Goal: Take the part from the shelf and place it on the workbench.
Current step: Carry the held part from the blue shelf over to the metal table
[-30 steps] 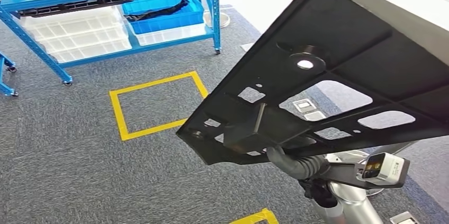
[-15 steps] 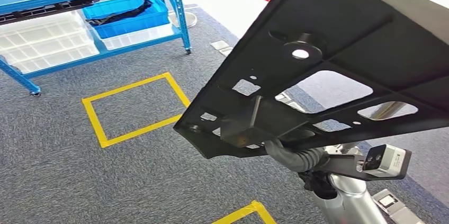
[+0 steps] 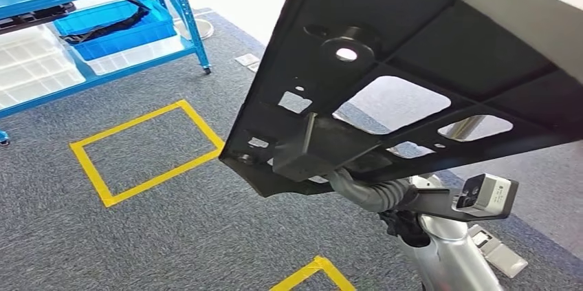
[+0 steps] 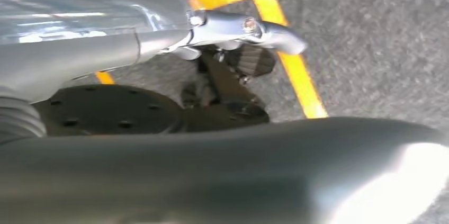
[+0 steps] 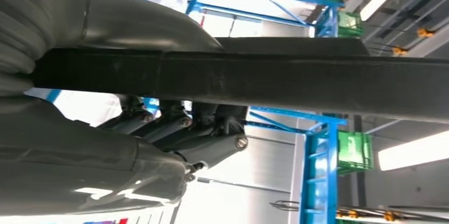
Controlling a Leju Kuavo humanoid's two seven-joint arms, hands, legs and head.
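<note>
Part (image 3: pixel 385 84), one flat black panel with several cut-out windows and ribs, is held up over the grey carpet (image 3: pixel 137 236), its long axis rising from lower left to upper right. The right hand (image 5: pixel 174 128) clamps its edge between thumb and dark fingers; the left hand's state I cannot tell. Two yellow tape outlines (image 3: pixel 144 150) mark the carpet, with one blue shelf (image 3: pixel 182 12) beyond holding a blue bin (image 3: pixel 113 29).
</note>
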